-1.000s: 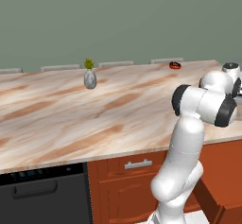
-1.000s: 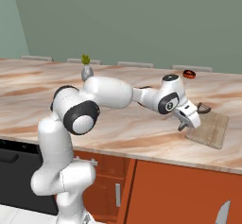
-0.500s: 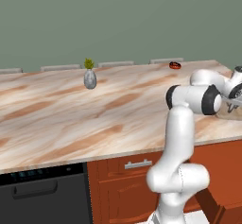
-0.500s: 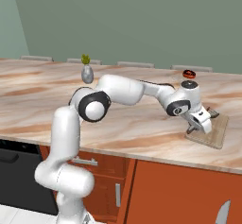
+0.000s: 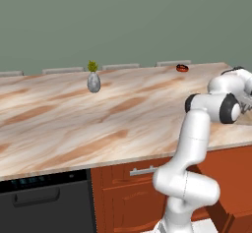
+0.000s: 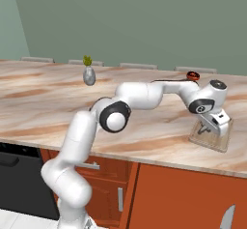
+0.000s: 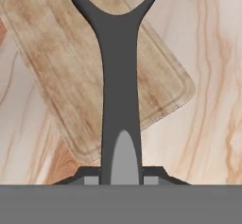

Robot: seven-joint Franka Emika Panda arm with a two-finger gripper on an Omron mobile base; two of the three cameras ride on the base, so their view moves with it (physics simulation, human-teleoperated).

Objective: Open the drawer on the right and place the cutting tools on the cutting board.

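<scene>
My claw (image 7: 122, 171) is clamped on a dark grey, smooth Y-shaped peeler (image 7: 120, 76); its flat straight handle rises from between my fingertips and forks into two curved prongs. Beneath it lies the thin rectangular cutting board of pale tan wood (image 7: 61, 76), streaked grain, rounded corners, a shallow groove tracing its edge. It rests flat on the glossy pink-beige marbled countertop (image 7: 212, 67), near the counter's right end.
</scene>
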